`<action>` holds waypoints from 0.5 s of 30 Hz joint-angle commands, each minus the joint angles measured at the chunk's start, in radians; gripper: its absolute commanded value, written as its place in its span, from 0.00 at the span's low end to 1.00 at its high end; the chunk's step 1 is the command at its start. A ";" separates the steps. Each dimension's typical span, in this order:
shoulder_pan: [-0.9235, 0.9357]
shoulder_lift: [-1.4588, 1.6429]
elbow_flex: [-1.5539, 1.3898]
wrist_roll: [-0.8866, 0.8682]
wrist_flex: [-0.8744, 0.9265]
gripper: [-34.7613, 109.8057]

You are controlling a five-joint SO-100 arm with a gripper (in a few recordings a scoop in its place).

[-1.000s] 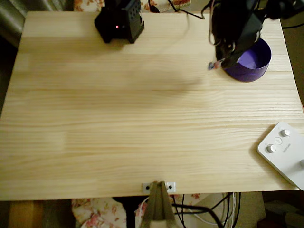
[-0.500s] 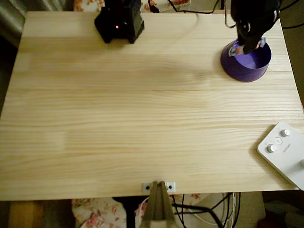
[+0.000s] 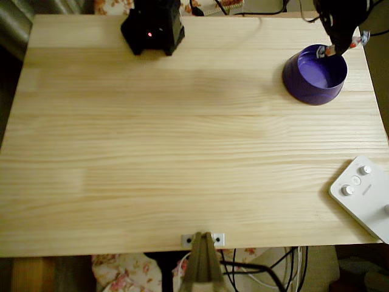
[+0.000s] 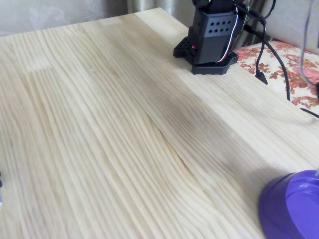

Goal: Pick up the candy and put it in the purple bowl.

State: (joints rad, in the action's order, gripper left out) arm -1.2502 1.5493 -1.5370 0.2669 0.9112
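The purple bowl stands at the table's far right in the overhead view, and its rim shows at the bottom right corner of the fixed view. My black gripper hangs over the bowl's far right rim, shut on the candy. The candy's white-and-blue twisted ends stick out on both sides of the fingers, one over the bowl's inside and one beyond the rim.
The arm's black base sits at the table's far edge, also seen in the fixed view, with cables trailing behind it. A white device with round knobs lies at the front right corner. A bare wooden table spreads out in the middle and left.
My gripper carried the candy from the bowl's left side, across the bowl, to above its far right rim. The bowl has not moved.
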 commanded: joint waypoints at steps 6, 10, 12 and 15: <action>-0.029 -0.017 0.055 -0.038 -0.100 0.24; -0.029 -0.037 0.071 -0.038 -0.095 0.25; -0.023 -0.038 0.069 -0.035 -0.086 0.28; -0.014 -0.037 0.067 -0.031 -0.067 0.30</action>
State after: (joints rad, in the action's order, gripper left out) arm -1.2625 1.4696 -1.5370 0.2301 0.8314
